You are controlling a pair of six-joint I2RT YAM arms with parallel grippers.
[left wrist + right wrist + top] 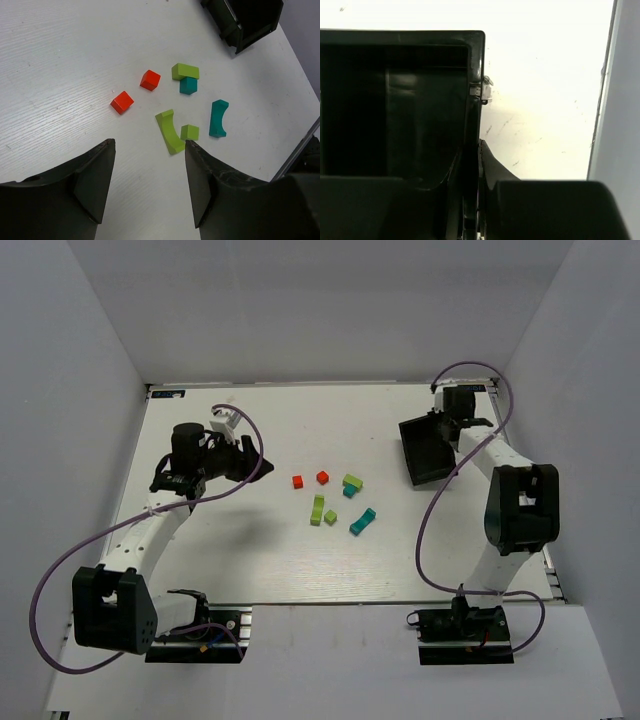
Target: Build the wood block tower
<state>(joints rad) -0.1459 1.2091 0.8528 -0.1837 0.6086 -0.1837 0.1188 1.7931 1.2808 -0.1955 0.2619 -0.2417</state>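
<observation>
Fingers of the left gripper (pixel 149 147) fill the bottom of the left wrist view. They are spread apart with only bare table (pixel 60 60) between them. It is released and holds nothing, probably so that it can drop over a block.

Just above the fingertips, at centre frame, lie a lime arch (pixel 170 131) on its side and a small lime cube (pixel 190 132) close beside it. A teal arch (pixel 218 118) lies a little to the right, apart from both. Up and left of these are the nearer red cube (pixel 122 102) and the farther red cube (pixel 150 80), which sit separately.

Higher in the frame, a lime bar (pixel 185 71) touches a teal cube (pixel 188 86). The bar looks to be resting on the table just behind the cube. The pieces are scattered flat at the middle of the table, so the wood block tower is hardly begun, if at all.

Farthest off, at the upper right corner, stands the black bin (pixel 245 20). In the right wrist view the right gripper (pixel 472 200) is clenched on the bin's side wall at the bottom of the frame. My guess is that it keeps the bin clear of the building area. In the top view that gripper (pixel 447 430) sits at the upper right, well apart from the blocks.
</observation>
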